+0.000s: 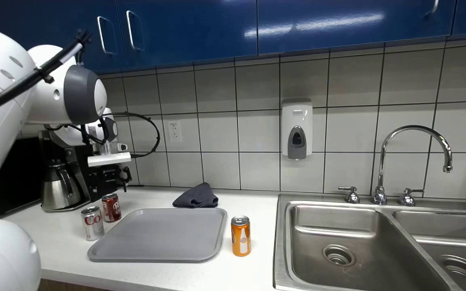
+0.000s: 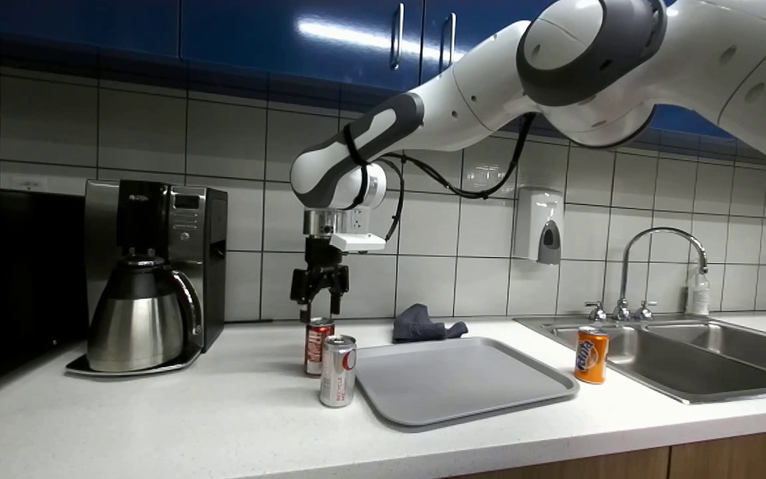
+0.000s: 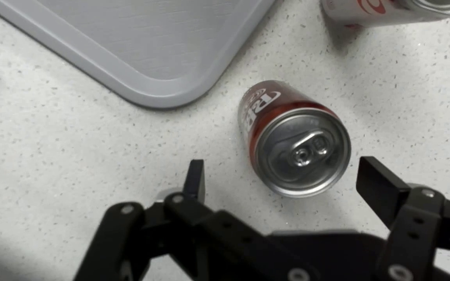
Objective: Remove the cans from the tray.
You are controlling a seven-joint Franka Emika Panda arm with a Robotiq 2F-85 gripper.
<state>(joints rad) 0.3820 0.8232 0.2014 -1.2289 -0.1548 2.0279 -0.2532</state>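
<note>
A grey tray (image 1: 164,234) lies on the counter with nothing on it; it shows in an exterior view (image 2: 456,379) and the wrist view (image 3: 170,84). A dark red can (image 2: 314,349) stands upright beside the tray's back corner, also in the wrist view (image 3: 299,152). A silver can (image 2: 338,371) stands upright close to it by the tray's side; it is partly cut off in the wrist view (image 3: 389,11). An orange can (image 1: 241,236) stands upright on the tray's opposite side. My gripper (image 2: 320,314) is open and empty above the red can, whose top shows between the fingers (image 3: 281,171).
A dark cloth (image 1: 196,196) lies behind the tray near the tiled wall. A coffee maker with a steel carafe (image 2: 137,316) stands near the red can. A steel sink (image 1: 283,242) with a faucet (image 1: 382,161) lies beyond the orange can. Blue cabinets (image 1: 192,28) hang above.
</note>
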